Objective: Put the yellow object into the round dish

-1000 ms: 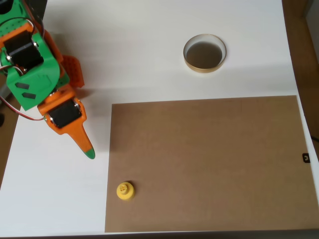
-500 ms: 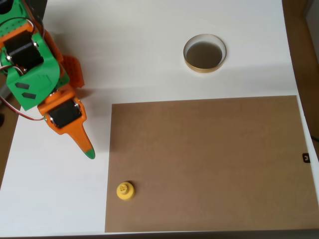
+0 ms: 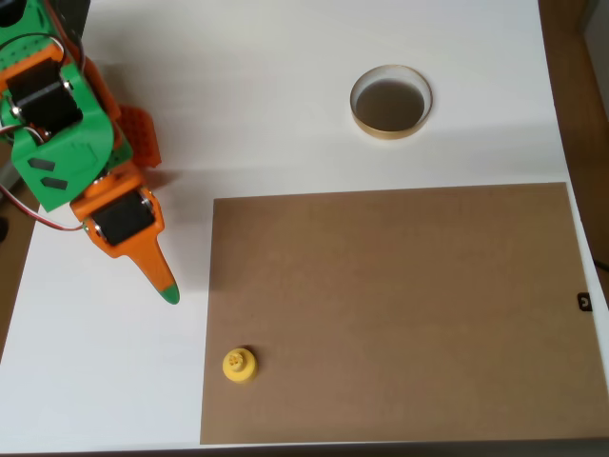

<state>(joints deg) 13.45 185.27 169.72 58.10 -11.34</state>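
As before, the yellow object [image 3: 239,365] lies unmoved.

White table [image 3: 285,114] under the overhead view, and the big brown board [image 3: 400,314] lies flat on its lower right part. The round dish [image 3: 391,102] sits on bare white just above the board's top edge, apart from it. The yellow object [image 3: 239,365] stands on the board itself, near its lower left corner, well apart from the dish.
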